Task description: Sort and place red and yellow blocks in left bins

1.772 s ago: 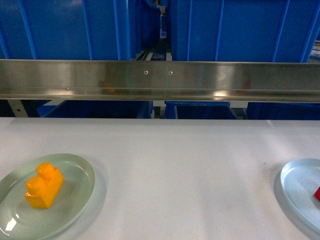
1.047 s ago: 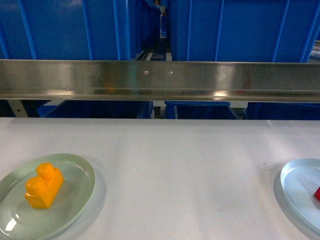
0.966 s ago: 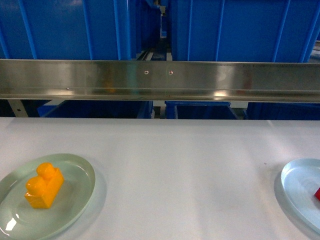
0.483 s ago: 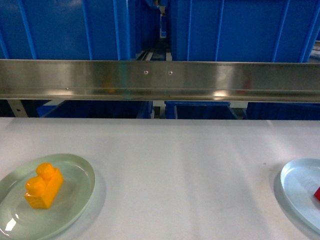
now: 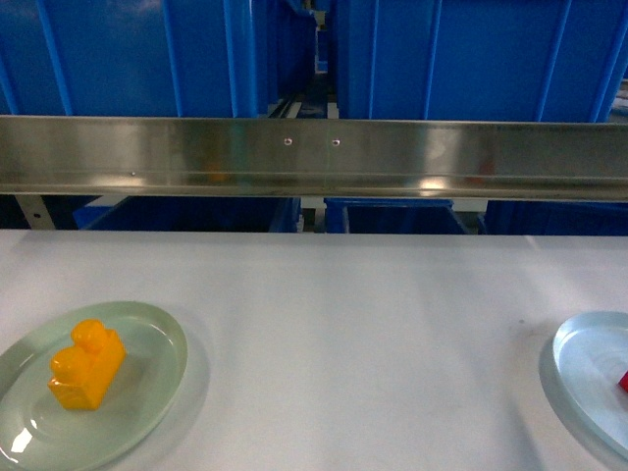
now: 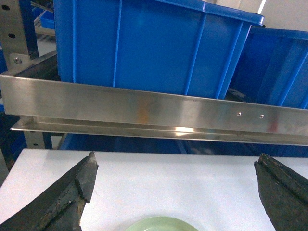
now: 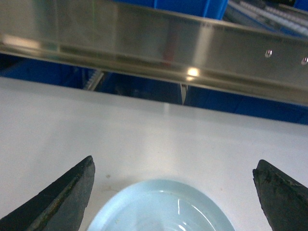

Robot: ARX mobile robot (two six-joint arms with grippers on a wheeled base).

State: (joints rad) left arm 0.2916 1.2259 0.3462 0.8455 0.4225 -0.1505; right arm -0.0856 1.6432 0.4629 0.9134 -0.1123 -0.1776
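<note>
No readable text or labels.

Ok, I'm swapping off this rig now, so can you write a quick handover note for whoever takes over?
Left gripper: open, empty, short of the pale green plate.
Right gripper: open, empty, above the pale blue plate.
Yellow block lies on the green plate. Red block is on the blue plate, mostly cut off at the head view's right edge.
Blue bins stand behind the steel rail.
Done: nothing binned. Left: pick both blocks and place them in the left bins.
</note>
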